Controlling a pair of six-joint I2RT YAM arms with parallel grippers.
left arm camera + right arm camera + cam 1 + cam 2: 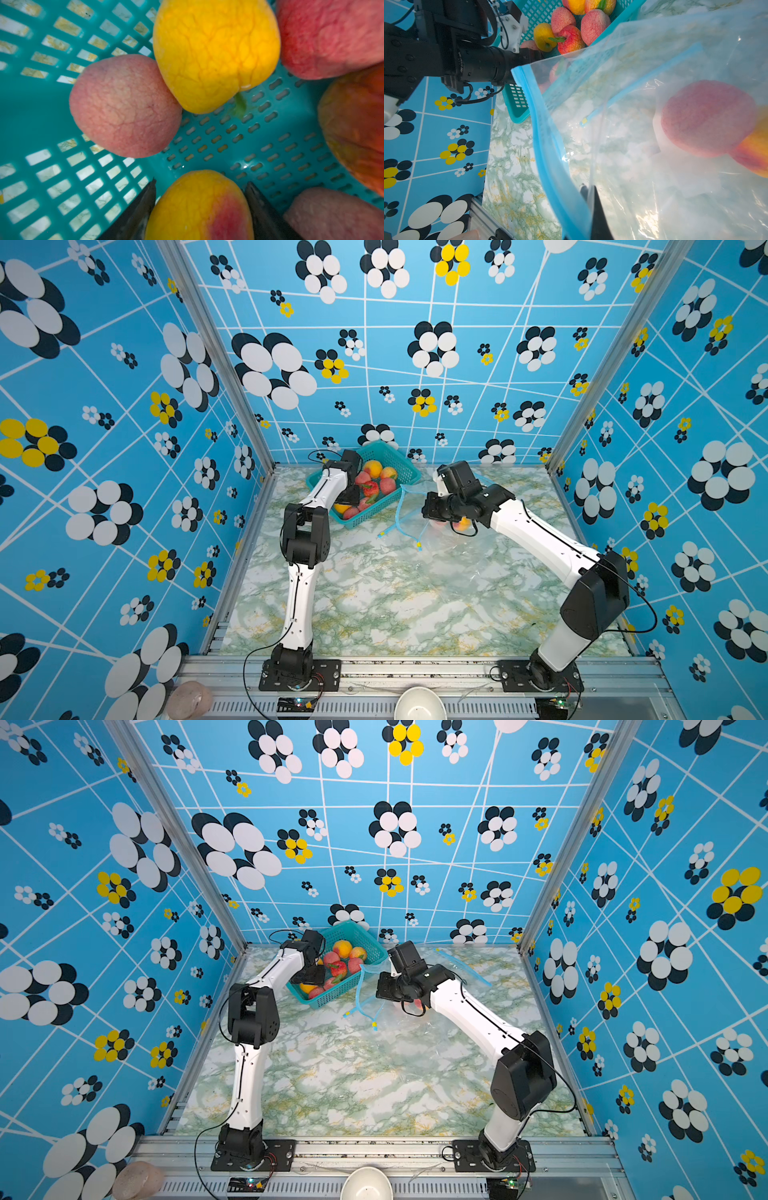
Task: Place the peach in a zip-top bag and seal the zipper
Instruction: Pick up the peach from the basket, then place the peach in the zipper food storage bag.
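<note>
A teal basket [390, 456] [353, 928] of peaches stands at the back of the table. My left gripper [353, 495] [201, 181] reaches down into it. Its fingers [145, 207] lie against both sides of a yellow-and-red peach [197, 207] that rests on the basket floor. The clear zip-top bag [440, 539] [633, 145] lies just right of the basket, mouth open toward it. My right gripper [428, 510] [588, 191] is shut on the bag's film beside the blue zipper [542, 124], holding that edge up. A pink peach [708, 118] and a yellow-red one [753, 149] sit inside the bag.
More fruit crowds the basket: a pink peach [124, 106], a yellow one [216, 54] and a red one [332, 35]. A white bowl [419, 703] and a pinkish lump [189, 699] sit beyond the front rail. Patterned walls close in three sides.
</note>
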